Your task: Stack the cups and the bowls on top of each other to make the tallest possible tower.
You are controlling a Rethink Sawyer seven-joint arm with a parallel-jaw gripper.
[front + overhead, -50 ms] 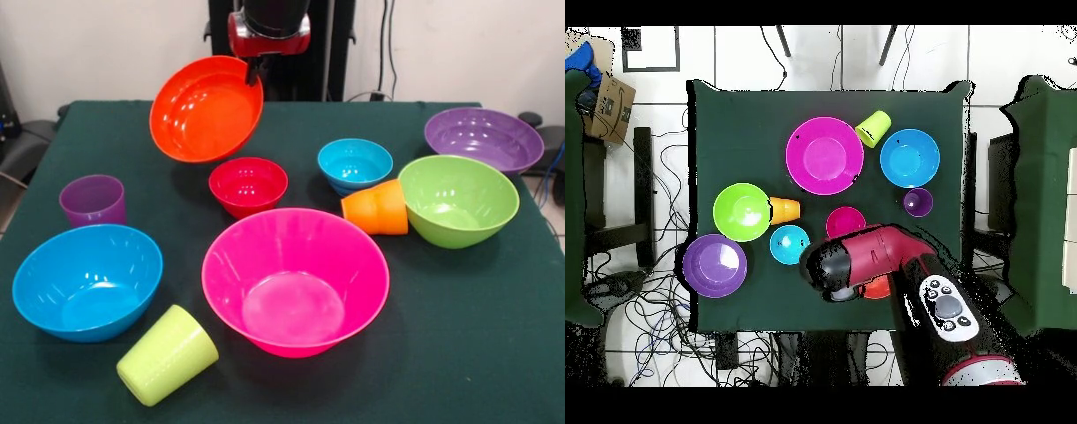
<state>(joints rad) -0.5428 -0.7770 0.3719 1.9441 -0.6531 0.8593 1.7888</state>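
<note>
Pincer (255, 71) tips pinch the far rim of a wide glossy orange plastic bowl (206, 109), which hangs tilted in the air with its hollow facing across the desk (494, 336). In the overhead view the red and black arm (875, 258) covers nearly all of that bowl, and only an orange sliver shows beside it.

Just below the lifted bowl stands a small glossy red bowl (248, 185), upright on the dark green cloth. Beside it sits a small light blue bowl (355, 164), and a ridged orange cup (377, 208) lies on its side between that one and a large lime green bowl (458, 200), touching or nearly touching both. A large purple bowl (483, 139) rests behind the green one.

At the middle stands a big pink bowl (295, 280), upright and empty. A lime green cup (166, 354) lies tipped over near its rim, next to a large blue bowl (87, 281). A translucent purple cup (93, 200) stands upright behind the blue bowl. Nothing is nested in anything.
</note>
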